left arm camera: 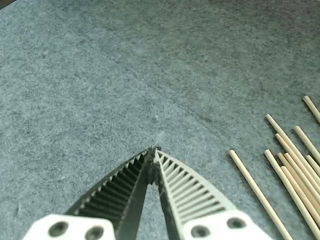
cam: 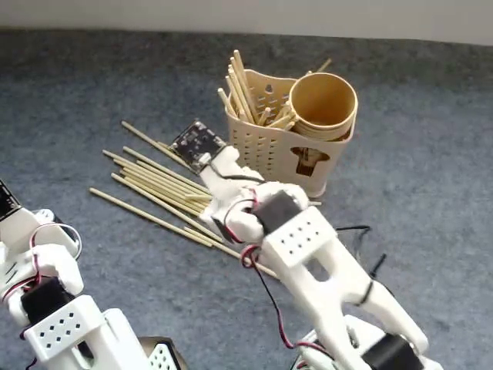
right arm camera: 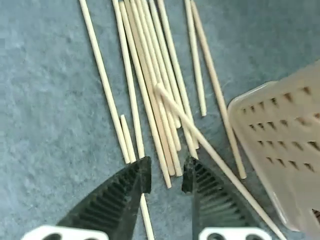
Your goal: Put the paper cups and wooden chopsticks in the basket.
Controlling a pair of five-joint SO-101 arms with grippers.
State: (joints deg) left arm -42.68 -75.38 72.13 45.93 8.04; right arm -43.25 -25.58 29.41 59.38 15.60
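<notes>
A: Where do we see the chopsticks [cam: 158, 181]?
B: We see most of them loose on the carpet [cam: 77, 116], left of centre in the high view, just beside the basket [cam: 273, 150]. Some already stand in the basket, next to the stacked cups [cam: 323, 104].
A: And the grippers?
B: The right gripper [right arm camera: 166, 175] hangs over the loose sticks with its jaws spread, holding nothing. We find the left gripper [left arm camera: 154, 150] over bare carpet, tips pressed together, with some sticks near it.
</notes>
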